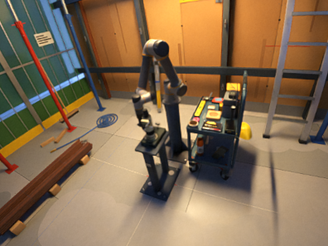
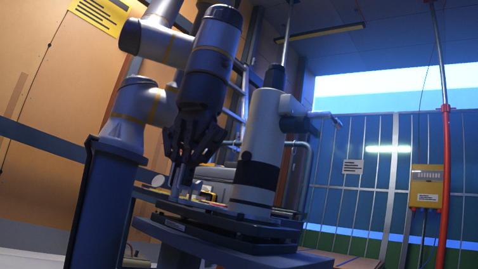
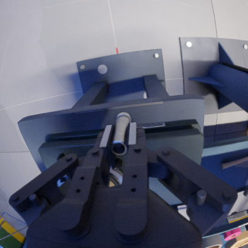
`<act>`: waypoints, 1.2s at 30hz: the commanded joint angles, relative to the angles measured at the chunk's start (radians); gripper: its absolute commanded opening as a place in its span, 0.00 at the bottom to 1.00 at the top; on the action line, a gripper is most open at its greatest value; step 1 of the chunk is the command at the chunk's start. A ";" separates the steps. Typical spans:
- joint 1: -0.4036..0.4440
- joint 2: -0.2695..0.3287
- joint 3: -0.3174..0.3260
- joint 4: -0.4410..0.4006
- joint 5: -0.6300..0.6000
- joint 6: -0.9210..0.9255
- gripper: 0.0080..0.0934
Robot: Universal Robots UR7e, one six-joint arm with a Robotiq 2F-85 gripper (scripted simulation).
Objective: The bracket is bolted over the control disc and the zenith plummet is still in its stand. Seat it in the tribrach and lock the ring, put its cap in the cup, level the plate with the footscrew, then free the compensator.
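My gripper [image 3: 119, 139] points down at the near-left corner of the tribrach plate [image 2: 220, 224] on top of the dark pedestal [image 1: 157, 166]. The zenith plummet [image 2: 264, 150], a white cylinder with a black band and a side eyepiece, stands upright on the plate to the right of the fingers. Between my fingers stands a slim grey upright post [image 3: 120, 133] with a round hollow top, rising from the plate's edge; it looks like the footscrew. The gripper is open around this post.
The tool cart [image 1: 217, 125] stands just right of the pedestal, its top tray crowded with small coloured items. The arm's base column [image 2: 103, 200] rises behind the plate. Timber beams [image 1: 41, 183] lie on the floor to the left, a ladder [image 1: 298, 63] leans far right.
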 commanded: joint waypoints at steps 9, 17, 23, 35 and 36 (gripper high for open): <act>0.001 0.015 -0.030 0.014 0.000 0.001 0.00; 0.004 0.031 -0.063 0.030 0.000 0.004 0.00; 0.008 0.045 -0.089 0.043 0.000 0.009 0.00; 0.022 0.073 -0.146 0.071 0.000 0.022 0.00; 0.024 0.076 -0.151 0.073 0.000 0.024 0.00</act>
